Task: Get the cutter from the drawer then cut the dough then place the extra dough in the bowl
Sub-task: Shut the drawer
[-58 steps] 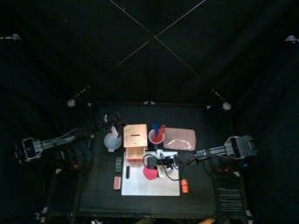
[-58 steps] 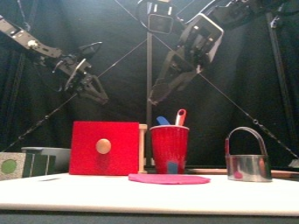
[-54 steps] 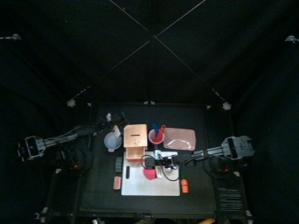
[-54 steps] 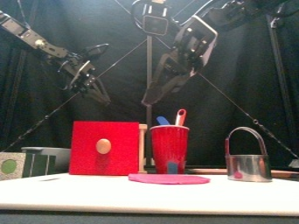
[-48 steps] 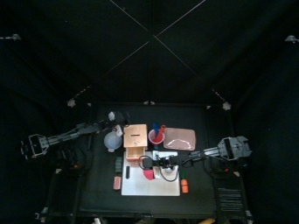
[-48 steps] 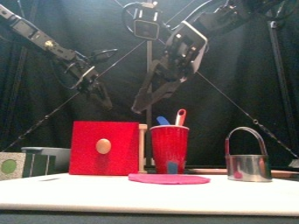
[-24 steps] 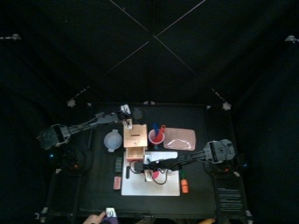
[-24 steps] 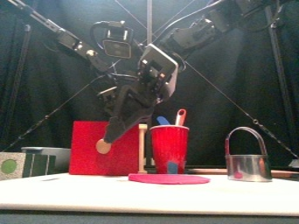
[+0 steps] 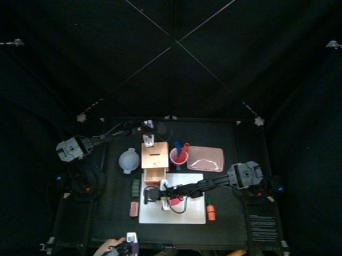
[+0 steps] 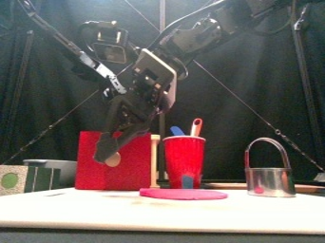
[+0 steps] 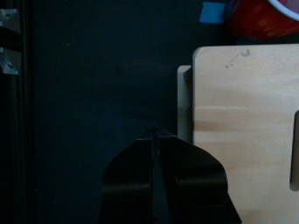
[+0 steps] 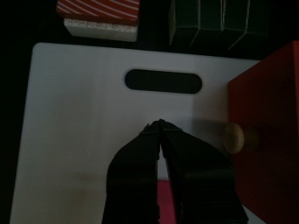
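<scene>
Front view hides a fair bit, so fair warning. Far left there, the sushi roll sits low and its end is cut off by the edge. The right wrist view clips those dark blocks too, along with a striped red toy next to them.

I can't pick out the whole bowl from the front. The top view shows it, blue-grey, just left of the wooden box.

My left gripper hangs over the edge of the box's top, half over bare table. Jaws are pressed flat together with nothing in them.

The red drawer front is partly blocked from the front by my right gripper, and the knob is partly behind it. The right wrist view sorts that out: jaws closed tight, empty, tips just beside the knob but not touching it, hovering over the white board. The top view shows the drawer is pulled out.

Next along is the red cup with two toy knives poking out. The pink dough lies flat on the board in front of the cup.

Far right, the cutter stands upright with its wire handle up, well apart from both grippers. It's on the board.
</scene>
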`<state>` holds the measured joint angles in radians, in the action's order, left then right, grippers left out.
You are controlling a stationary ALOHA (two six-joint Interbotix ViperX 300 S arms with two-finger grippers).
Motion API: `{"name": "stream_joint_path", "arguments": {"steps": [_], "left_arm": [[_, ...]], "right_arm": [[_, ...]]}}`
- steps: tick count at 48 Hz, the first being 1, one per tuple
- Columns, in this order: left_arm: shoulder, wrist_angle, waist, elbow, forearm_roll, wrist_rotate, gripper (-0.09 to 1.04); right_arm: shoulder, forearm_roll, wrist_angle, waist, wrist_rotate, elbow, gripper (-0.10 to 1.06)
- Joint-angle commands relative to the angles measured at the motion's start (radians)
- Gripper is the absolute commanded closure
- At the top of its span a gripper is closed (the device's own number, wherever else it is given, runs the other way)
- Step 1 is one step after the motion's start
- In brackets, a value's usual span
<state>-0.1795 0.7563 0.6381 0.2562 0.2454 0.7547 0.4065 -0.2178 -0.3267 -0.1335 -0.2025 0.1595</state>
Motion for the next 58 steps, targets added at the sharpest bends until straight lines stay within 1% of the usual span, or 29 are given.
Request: {"name": "stream_joint_path", "arguments": {"steps": [1,14,25,36,48,58], "left_arm": [[-0.002,0.002,0.002,-0.037,-0.006,0.003,0.52],[-0.012,-0.002,0.002,-0.029,-0.009,0.002,0.52],[-0.018,-0.005,-0.002,-0.023,-0.009,0.003,0.52],[-0.020,-0.014,0.003,-0.023,-0.011,0.006,0.52],[-0.025,-0.020,0.003,-0.021,-0.018,0.008,0.52],[-0.032,-0.020,0.003,-0.020,-0.025,0.008,0.52]], "right_arm": [[-0.021,-0.014,-0.029,0.006,-0.003,-0.035,0.80],[-0.020,-0.057,-0.041,0.031,-0.002,-0.057,0.80],[-0.020,-0.126,-0.083,0.069,-0.005,-0.075,0.80],[-0.020,-0.155,-0.155,0.087,0.006,-0.075,0.80],[-0.011,-0.206,-0.160,0.114,0.005,-0.086,0.80],[0.008,-0.218,-0.160,0.141,0.006,-0.118,0.80]]}}
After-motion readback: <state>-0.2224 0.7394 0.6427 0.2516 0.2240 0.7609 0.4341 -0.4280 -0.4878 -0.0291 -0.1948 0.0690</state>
